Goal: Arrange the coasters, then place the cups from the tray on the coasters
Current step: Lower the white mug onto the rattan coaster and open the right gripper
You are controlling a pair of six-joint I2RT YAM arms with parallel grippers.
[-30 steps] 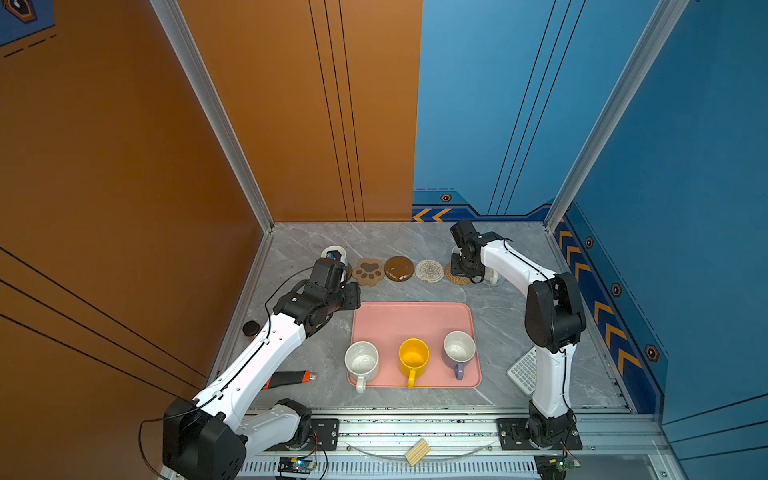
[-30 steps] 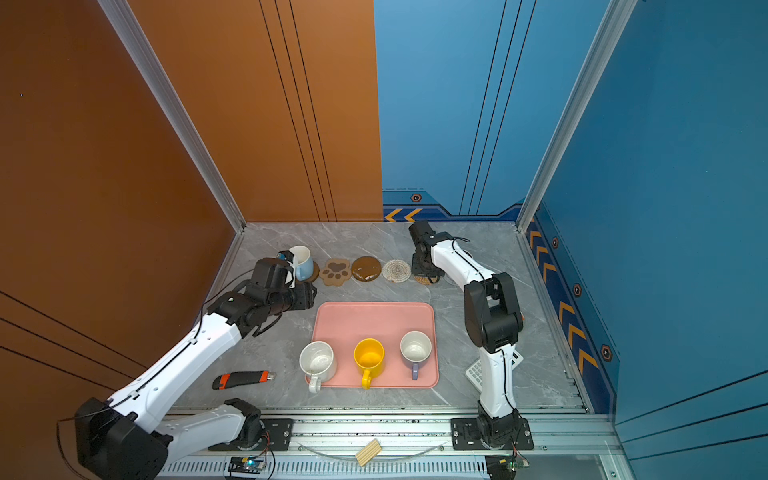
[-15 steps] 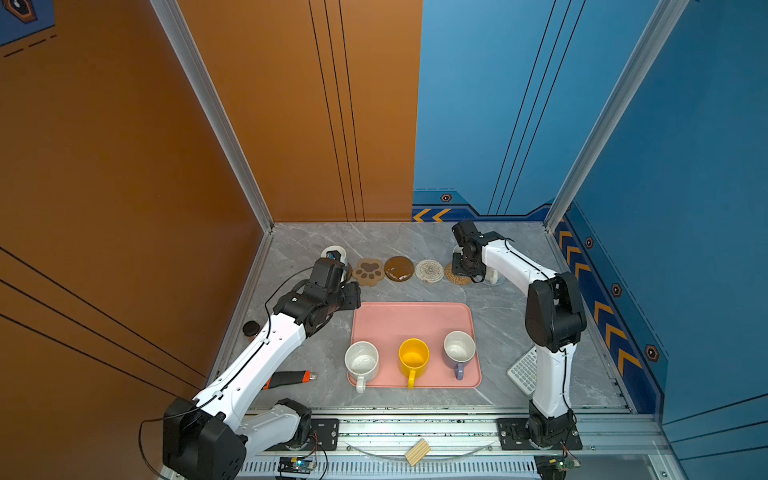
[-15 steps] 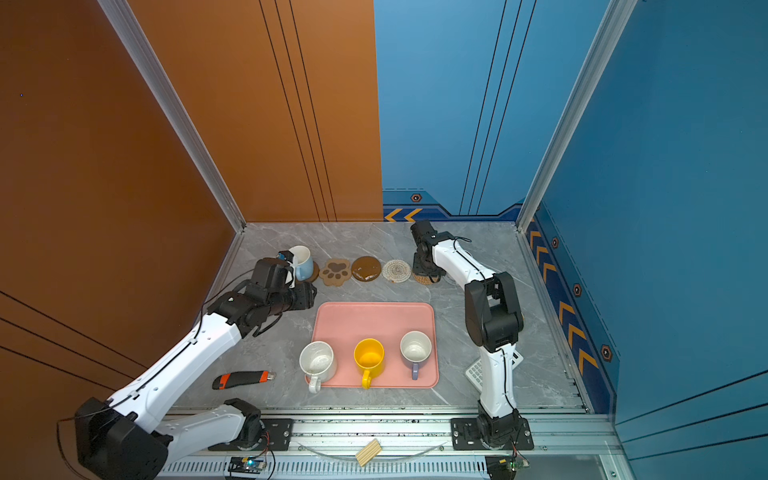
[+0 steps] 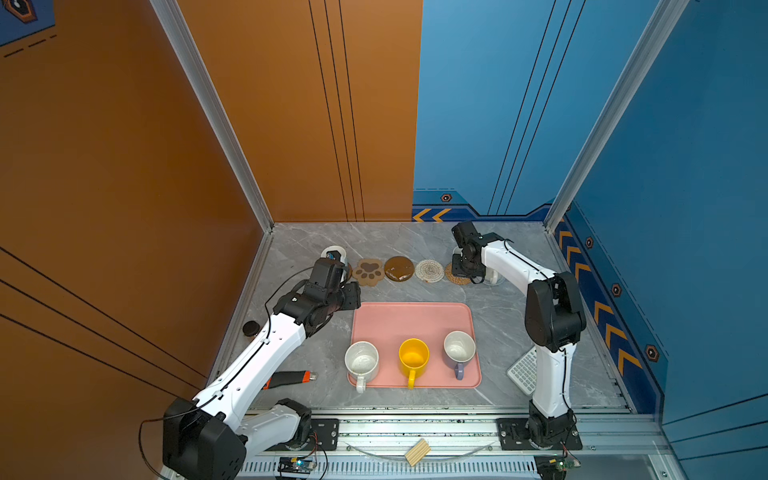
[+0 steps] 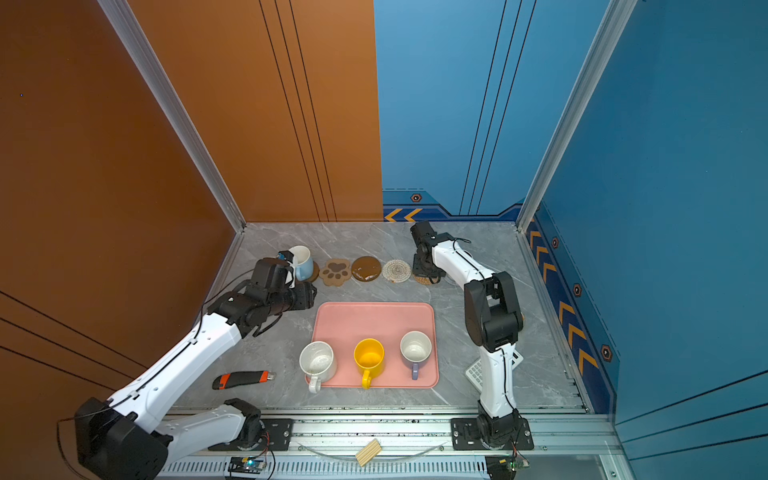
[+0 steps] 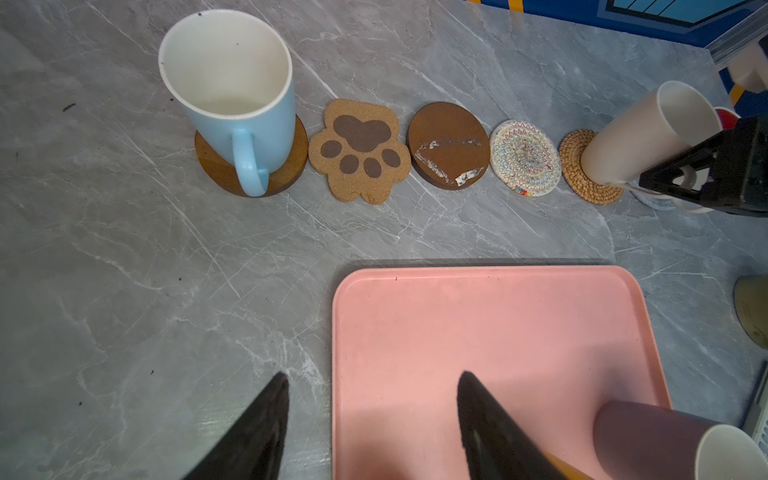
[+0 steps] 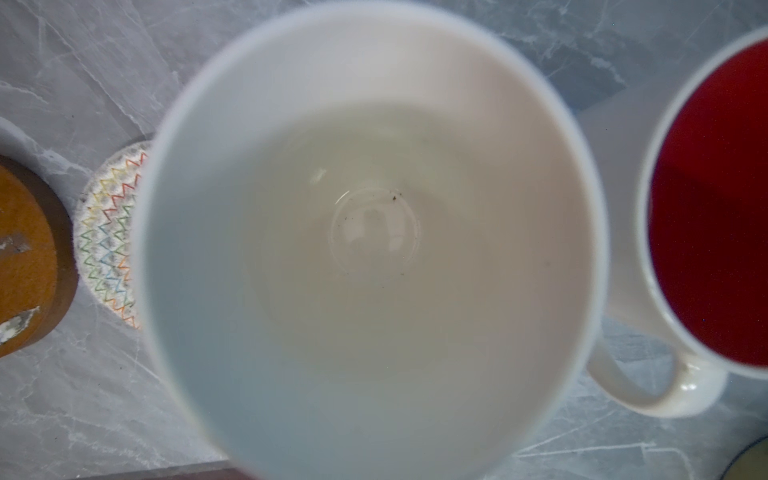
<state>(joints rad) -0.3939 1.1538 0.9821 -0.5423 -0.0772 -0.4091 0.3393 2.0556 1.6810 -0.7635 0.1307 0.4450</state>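
A row of coasters lies beyond the pink tray [image 5: 411, 320]. The light blue cup [image 7: 249, 108] stands on a brown disc [image 7: 212, 166]. Then come the bare paw coaster [image 7: 359, 149], a second brown disc [image 7: 446, 145] and the cream woven coaster [image 7: 523, 158]. My right gripper [image 5: 467, 270] is shut on the plain white cup [image 7: 648, 133], upright on the rattan coaster [image 7: 575, 166]. This cup hides the jaws in the right wrist view. The red-lined white cup [image 8: 715, 208] stands beside it. My left gripper [image 7: 372, 376] hangs open and empty over the tray's far left corner. Speckled [image 5: 361, 361], yellow [image 5: 413, 357] and lavender [image 5: 459, 349] cups stand on the tray.
An orange-and-black box cutter [image 5: 286, 378] lies left of the tray. A white calculator [image 5: 523, 370] lies by the right arm's base. A small black disc [image 5: 250, 328] sits at the left wall. A round tin [image 7: 752, 311] sits right of the tray. Walls close three sides.
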